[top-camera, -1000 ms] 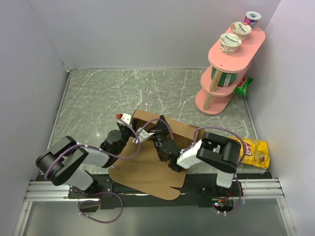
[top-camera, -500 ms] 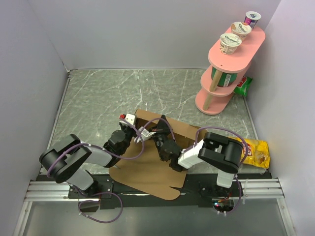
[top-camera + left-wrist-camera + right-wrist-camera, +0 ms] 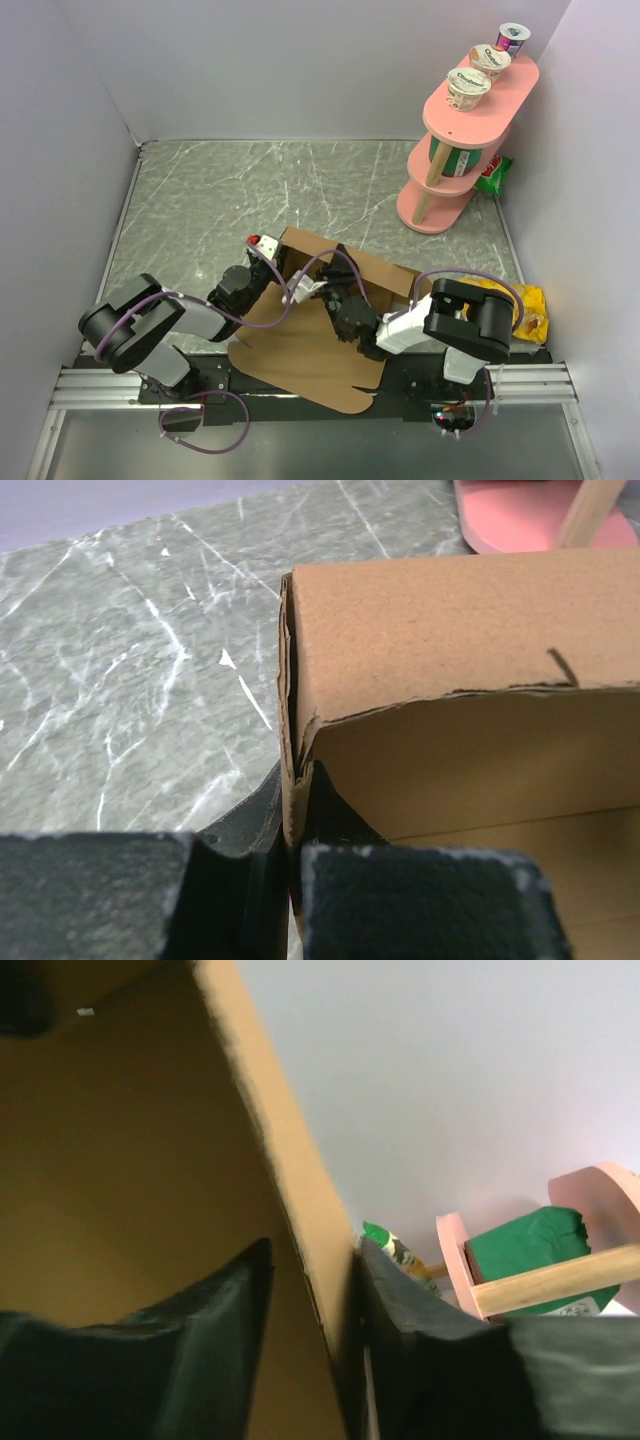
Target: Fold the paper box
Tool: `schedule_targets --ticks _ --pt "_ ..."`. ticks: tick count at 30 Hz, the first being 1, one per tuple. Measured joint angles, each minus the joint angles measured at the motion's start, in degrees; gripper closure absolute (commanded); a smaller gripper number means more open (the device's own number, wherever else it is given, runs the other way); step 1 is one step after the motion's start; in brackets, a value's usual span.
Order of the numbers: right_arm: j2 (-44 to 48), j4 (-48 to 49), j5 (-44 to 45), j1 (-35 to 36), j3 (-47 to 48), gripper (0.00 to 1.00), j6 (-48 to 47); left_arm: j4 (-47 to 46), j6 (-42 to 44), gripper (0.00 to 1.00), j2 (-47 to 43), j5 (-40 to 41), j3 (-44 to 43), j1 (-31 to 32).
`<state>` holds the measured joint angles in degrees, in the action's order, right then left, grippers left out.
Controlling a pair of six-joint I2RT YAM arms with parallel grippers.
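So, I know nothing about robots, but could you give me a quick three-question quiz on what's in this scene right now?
1. True or false: the left jaws are shut on a corner of the upright wall of the paper box.
2. What stands on the top tier of the pink shelf? A) yogurt cups B) bananas C) mugs
3. Fill in: the yellow chip bag lies on the robot's ____ side of the box.
Key: 1 true; 2 A; 3 right.
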<state>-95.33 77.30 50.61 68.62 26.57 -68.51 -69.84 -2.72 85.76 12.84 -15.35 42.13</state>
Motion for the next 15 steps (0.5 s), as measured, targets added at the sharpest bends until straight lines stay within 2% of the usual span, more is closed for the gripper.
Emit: schedule_targets --ticks 2,3,6,15 --pt "0.37 -0.02 0.85 1.46 -0.87 0.4 -1.14 0.02 0.02 0.99 0.0 -0.66 0.0 0.0" --pt "0.5 -0.09 1.51 2.29 -1.33 0.34 -1.97 0.02 0.0 0.99 0.0 -0.85 0.0 -0.02" --pt "0.57 -0.48 4.24 4.66 -2.25 0.3 -5.75 0.09 -0.04 0.99 0.0 -1.05 0.0 -0.07" --pt "4.09 -3.1 12.57 15.04 -2.56 0.27 -11.72 2.25 -0.07 0.99 -1.55 -0.31 0.0 -0.04"
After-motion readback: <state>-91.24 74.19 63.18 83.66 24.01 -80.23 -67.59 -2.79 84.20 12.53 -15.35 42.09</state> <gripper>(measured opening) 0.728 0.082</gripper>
